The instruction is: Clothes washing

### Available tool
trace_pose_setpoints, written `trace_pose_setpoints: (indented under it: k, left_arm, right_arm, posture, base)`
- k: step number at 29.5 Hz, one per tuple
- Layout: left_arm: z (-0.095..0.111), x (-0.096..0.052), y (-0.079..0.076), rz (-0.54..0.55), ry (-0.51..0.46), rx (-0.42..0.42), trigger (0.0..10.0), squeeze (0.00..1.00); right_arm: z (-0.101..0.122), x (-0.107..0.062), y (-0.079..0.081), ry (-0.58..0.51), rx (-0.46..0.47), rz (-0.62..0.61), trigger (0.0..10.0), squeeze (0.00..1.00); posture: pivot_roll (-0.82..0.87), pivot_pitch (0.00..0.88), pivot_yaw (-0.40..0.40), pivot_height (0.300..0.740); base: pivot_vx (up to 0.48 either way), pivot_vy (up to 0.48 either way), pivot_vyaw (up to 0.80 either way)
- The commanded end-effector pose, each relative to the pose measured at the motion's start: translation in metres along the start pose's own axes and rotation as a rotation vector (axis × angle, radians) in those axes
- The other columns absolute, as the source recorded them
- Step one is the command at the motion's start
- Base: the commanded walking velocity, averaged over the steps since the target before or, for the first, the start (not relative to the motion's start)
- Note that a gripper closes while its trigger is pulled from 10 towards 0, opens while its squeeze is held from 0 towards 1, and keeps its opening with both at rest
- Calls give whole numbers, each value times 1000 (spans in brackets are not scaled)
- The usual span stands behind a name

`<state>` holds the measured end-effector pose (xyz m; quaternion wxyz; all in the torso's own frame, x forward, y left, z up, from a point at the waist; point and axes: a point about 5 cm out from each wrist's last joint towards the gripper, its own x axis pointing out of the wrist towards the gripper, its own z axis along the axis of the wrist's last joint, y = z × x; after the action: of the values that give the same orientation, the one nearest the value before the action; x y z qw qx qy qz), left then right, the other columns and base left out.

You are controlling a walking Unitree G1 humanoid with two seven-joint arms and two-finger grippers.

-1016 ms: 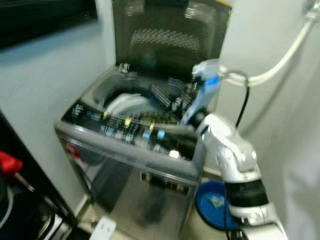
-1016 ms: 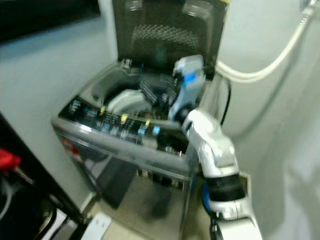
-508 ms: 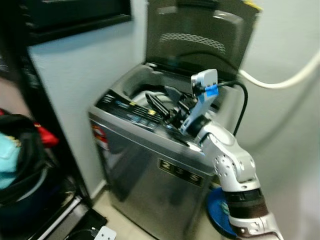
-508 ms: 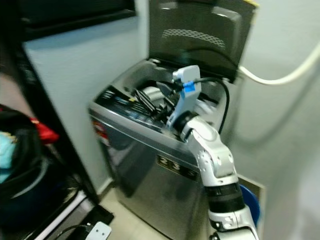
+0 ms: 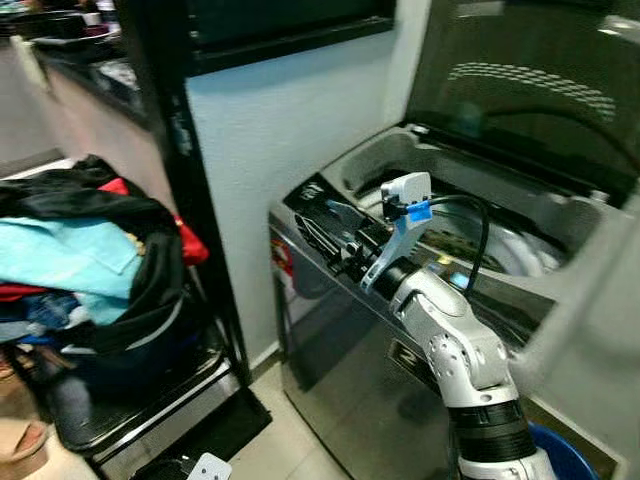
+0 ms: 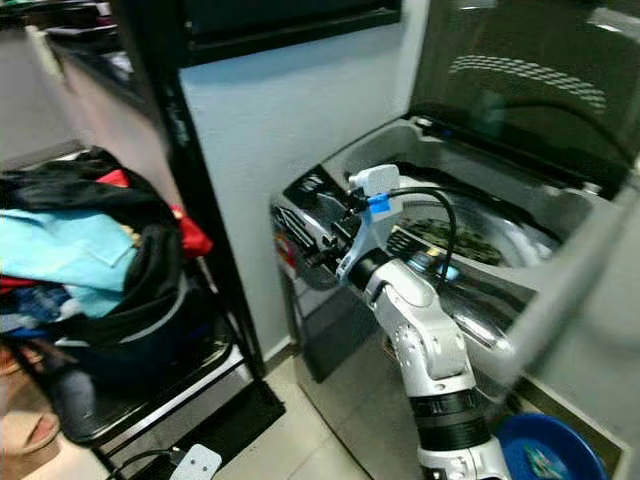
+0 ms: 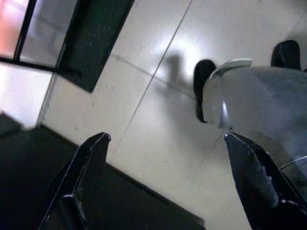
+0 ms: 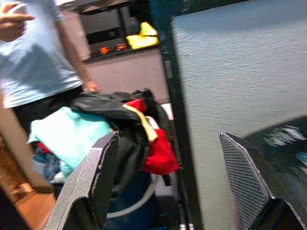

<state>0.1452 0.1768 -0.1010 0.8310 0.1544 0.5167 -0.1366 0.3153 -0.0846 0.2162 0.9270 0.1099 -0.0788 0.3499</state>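
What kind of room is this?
Most likely a home laundry corner: a top-loading washing machine with its lid up, a basket of heaped clothes beside it, tiled floor. The open right gripper hangs over the control panel.

Black rack shelf (image 5: 150, 400), low, left of the washing machine (image 5: 380, 350): carries 1 dark laundry basket (image 5: 130, 340) heaped with clothes (image 5: 80, 250). Pale tiled floor (image 6: 290, 450) under the machine: blue basin (image 6: 550, 450) on it at the machine's right, the left arm's white camera housing above it beside the rack.
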Motion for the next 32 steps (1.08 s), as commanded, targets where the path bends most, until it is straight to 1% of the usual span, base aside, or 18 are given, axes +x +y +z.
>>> trace_pose_setpoints:
  k: [1,11,32]
  left_arm:
    - [-14,-1,-8,-34,61,11,10000,0]
    - [-14,-1,-7,-34,62,10,10000,0]
    - [-14,-1,-8,-39,61,10,10000,0]
  right_arm:
    - [2,-2,2,-30,15,11,10000,0]
    - [9,-1,6,-72,26,40,10000,0]
    - [12,-1,9,-83,20,58,10000,0]
  posture:
    - [37,25,-25,740]
    - [43,27,-27,740]
    - [37,25,-24,740]
  base:
    - [0,0,794]
    - [0,0,794]
    - [0,0,794]
